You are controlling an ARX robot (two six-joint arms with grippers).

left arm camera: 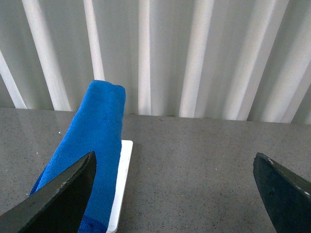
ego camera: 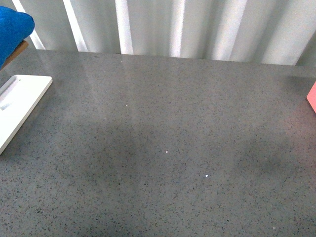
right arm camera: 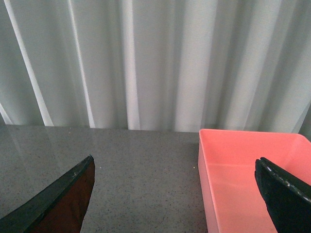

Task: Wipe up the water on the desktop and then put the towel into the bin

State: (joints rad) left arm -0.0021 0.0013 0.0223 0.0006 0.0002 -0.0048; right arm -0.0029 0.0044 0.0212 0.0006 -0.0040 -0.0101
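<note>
The blue towel (ego camera: 11, 23) is bunched at the far left corner of the desktop (ego camera: 168, 128), raised above the surface. In the left wrist view the towel (left arm camera: 95, 131) slopes down over the white tray (left arm camera: 124, 170), partly behind one finger (left arm camera: 63, 199). My left gripper (left arm camera: 175, 194) is open over bare desktop, to the right of the towel and not touching it. My right gripper (right arm camera: 170, 199) is open too, with the pink bin (right arm camera: 252, 179) under its right finger (right arm camera: 286, 199). Neither gripper shows in the front view. Tiny bright specks (ego camera: 166, 151) dot the desktop; I cannot tell whether they are water.
A flat white tray (ego camera: 19, 101) lies at the left edge, below the towel. The bin's corner (ego camera: 312, 97) pokes in at the right edge. A brown edge (ego camera: 19, 48) shows under the towel. White pleated curtains (ego camera: 197, 29) close off the back.
</note>
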